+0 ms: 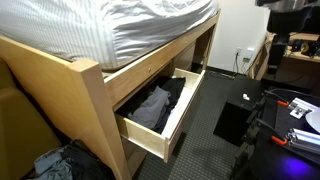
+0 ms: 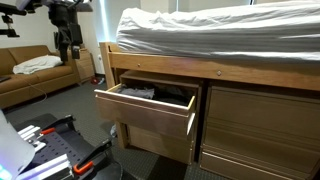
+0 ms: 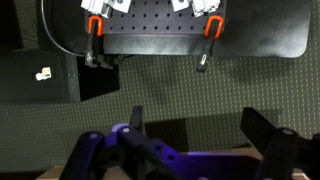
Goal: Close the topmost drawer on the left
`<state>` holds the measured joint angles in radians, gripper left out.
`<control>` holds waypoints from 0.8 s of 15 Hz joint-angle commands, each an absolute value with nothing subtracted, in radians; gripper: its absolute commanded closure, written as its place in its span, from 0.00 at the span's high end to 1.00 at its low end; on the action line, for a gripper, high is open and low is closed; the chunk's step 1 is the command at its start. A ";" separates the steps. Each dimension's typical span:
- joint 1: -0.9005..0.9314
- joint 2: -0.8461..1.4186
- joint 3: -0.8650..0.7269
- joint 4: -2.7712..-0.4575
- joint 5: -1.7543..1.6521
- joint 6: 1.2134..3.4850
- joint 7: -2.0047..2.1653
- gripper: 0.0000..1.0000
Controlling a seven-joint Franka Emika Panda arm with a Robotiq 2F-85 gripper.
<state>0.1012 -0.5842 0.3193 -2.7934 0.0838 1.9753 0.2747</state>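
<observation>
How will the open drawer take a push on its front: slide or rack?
The drawer looks like a rigid wooden box, so it should move as one piece. Its front is wide; an off-centre push may skew it. The dark clothes inside look soft and lie inside the walls, so probably little weight or snagging.

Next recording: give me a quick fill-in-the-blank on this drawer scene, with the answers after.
1. The drawer under the bed stands ____, not shut.
2. The clothes inside it are ____ in colour.
3. The gripper holds ____; its jaws are spread.
Missing words: open; dark; nothing.
</observation>
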 commanded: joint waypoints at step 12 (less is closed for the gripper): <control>0.052 -0.066 0.420 -2.783 -0.069 2.429 0.759 1.00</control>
